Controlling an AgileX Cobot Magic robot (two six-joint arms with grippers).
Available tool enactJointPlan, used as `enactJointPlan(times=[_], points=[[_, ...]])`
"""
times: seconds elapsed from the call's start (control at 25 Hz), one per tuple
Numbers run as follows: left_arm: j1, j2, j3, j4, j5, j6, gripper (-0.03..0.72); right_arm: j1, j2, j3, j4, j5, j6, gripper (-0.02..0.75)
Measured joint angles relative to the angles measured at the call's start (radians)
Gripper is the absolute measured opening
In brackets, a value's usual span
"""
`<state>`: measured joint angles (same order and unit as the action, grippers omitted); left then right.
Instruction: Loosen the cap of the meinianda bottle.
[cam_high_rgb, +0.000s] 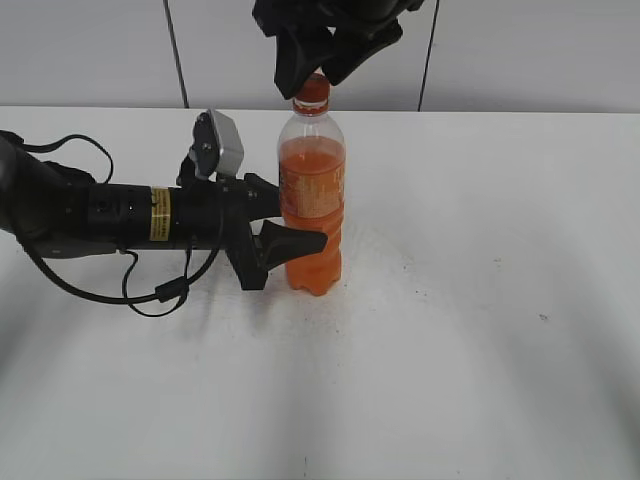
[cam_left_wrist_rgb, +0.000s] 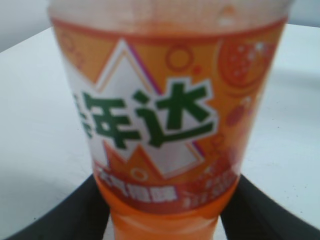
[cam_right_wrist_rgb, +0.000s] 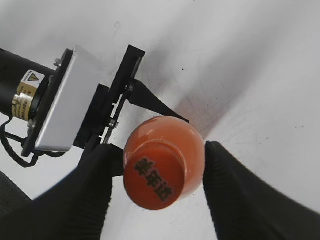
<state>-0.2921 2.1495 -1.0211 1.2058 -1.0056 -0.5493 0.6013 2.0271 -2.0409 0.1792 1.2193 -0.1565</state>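
The meinianda bottle (cam_high_rgb: 312, 200) stands upright mid-table, with orange liquid and an orange label; its label fills the left wrist view (cam_left_wrist_rgb: 165, 115). My left gripper (cam_high_rgb: 290, 238) reaches in from the left and is shut on the bottle's waist, with a black finger on each side (cam_left_wrist_rgb: 165, 220). The orange cap (cam_high_rgb: 312, 92) is on the neck. My right gripper (cam_high_rgb: 312, 72) hangs over it, open. In the right wrist view the cap (cam_right_wrist_rgb: 157, 180) lies between the two black fingers (cam_right_wrist_rgb: 159, 192), with a gap on the right side.
The white table (cam_high_rgb: 480, 330) spreads around the bottle. The left arm and its cable (cam_high_rgb: 150, 290) lie across the table's left side. A grey wall (cam_high_rgb: 540, 50) stands behind.
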Motion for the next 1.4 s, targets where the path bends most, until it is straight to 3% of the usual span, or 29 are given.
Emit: enactJointPlan(times=[0.32,0.56,1.2,1.4], points=[[0.000,0.000,0.000,-0.001,0.001,0.001,0.403,0.000,0.000,0.000,0.004,-0.001,0.004,0.279],[0.000,0.000,0.000,0.001,0.001,0.001,0.403,0.000,0.000,0.000,0.018,-0.002,-0.044,0.274],[0.000,0.000,0.000,-0.001,0.000,-0.001,0.403,0.000,0.000,0.000,0.050,0.001,-0.986,0.274],[0.000,0.000,0.000,-0.001,0.000,-0.002,0.403,0.000,-0.006,0.000,0.063,0.003,-1.122,0.274]])
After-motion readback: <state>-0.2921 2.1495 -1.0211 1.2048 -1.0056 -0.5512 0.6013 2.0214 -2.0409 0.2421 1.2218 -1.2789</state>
